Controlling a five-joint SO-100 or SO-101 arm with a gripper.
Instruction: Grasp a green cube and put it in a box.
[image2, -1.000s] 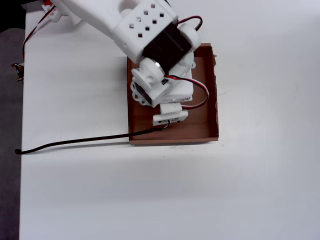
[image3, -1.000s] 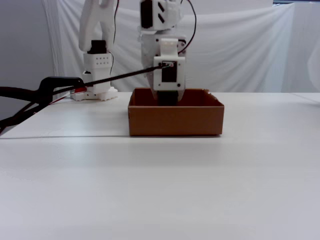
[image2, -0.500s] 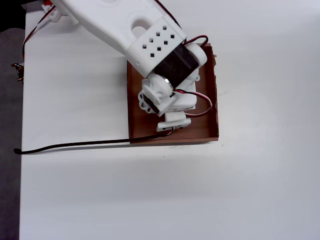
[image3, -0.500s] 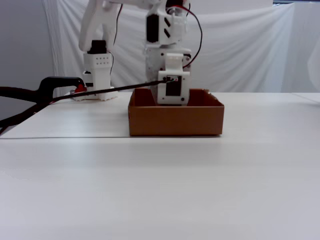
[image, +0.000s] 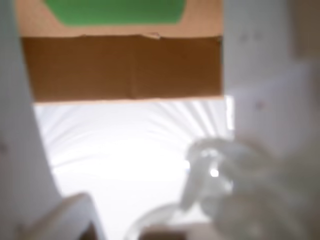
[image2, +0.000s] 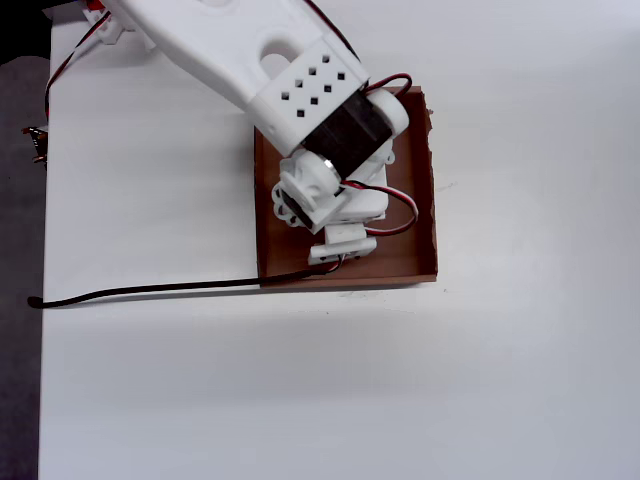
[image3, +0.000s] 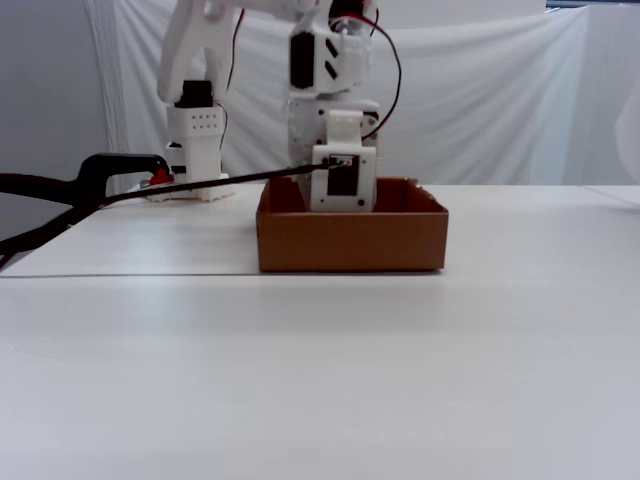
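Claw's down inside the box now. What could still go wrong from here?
1. The claw sits low between the box walls; lifting at an angle might catch a wall and drag the box.
2. In the wrist view the green cube shows at the top edge; whether it is released is unclear, so it might come back up on retreat.
3. The black cable crosses the box's corner and might tug it.
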